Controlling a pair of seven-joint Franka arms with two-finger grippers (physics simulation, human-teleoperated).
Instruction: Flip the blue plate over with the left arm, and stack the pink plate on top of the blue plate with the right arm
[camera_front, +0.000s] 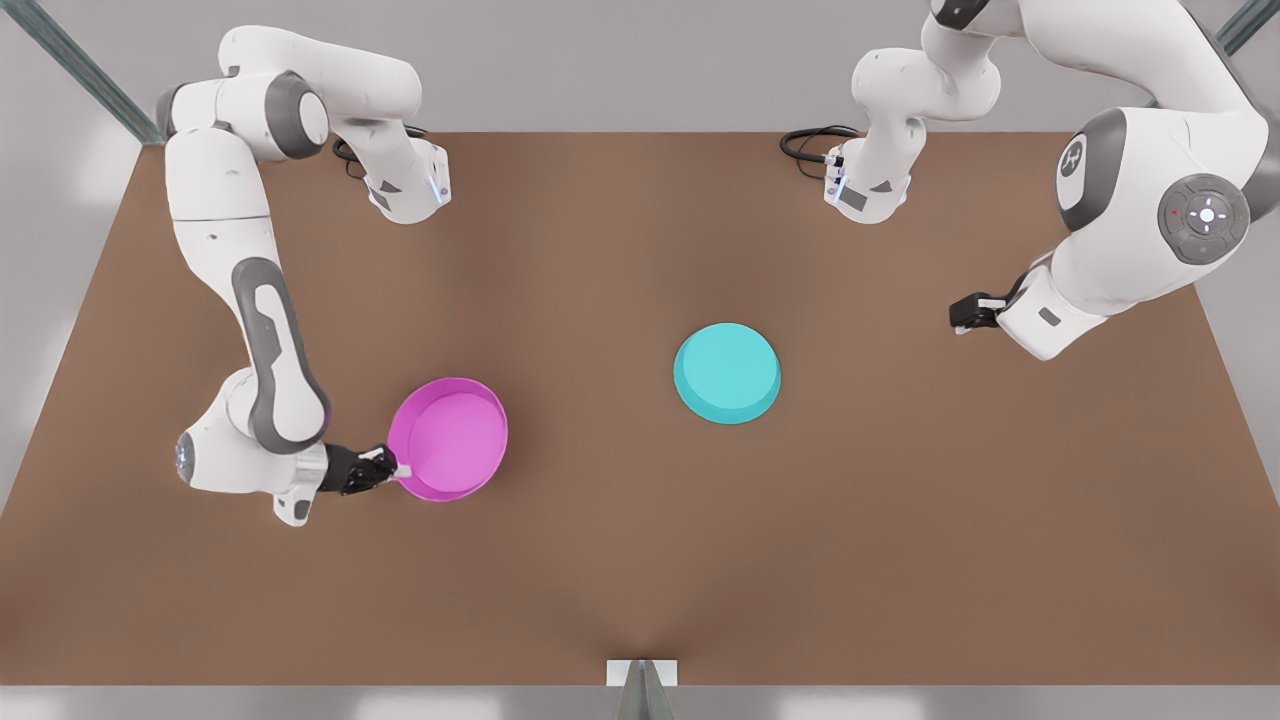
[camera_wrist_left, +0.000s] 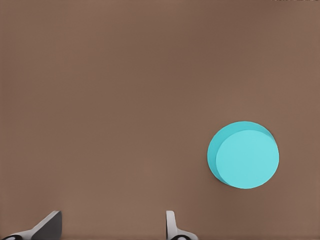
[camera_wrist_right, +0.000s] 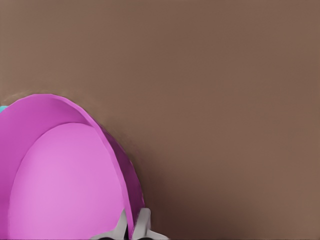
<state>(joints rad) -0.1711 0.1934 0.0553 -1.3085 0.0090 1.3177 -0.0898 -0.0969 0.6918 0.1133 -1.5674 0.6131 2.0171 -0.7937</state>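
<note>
The blue plate (camera_front: 727, 372) lies right of the table's middle in the front view, its flat plain side up; it is also ahead in the left wrist view (camera_wrist_left: 244, 155). My left gripper (camera_front: 962, 314) hangs above the table at the front view's right, well away from that plate, its fingers (camera_wrist_left: 50, 223) open and empty. The pink plate (camera_front: 450, 437) sits at the front view's left, hollow side up. My right gripper (camera_front: 397, 470) is shut on its rim at the near-left edge, the rim (camera_wrist_right: 131, 210) between the two fingertips (camera_wrist_right: 144, 220).
The brown table (camera_front: 640, 570) has bare surface between and around the two plates. Black cables (camera_front: 812, 145) lie by the arm bases at the back. A small metal bracket (camera_front: 641, 673) stands at the middle of the front edge.
</note>
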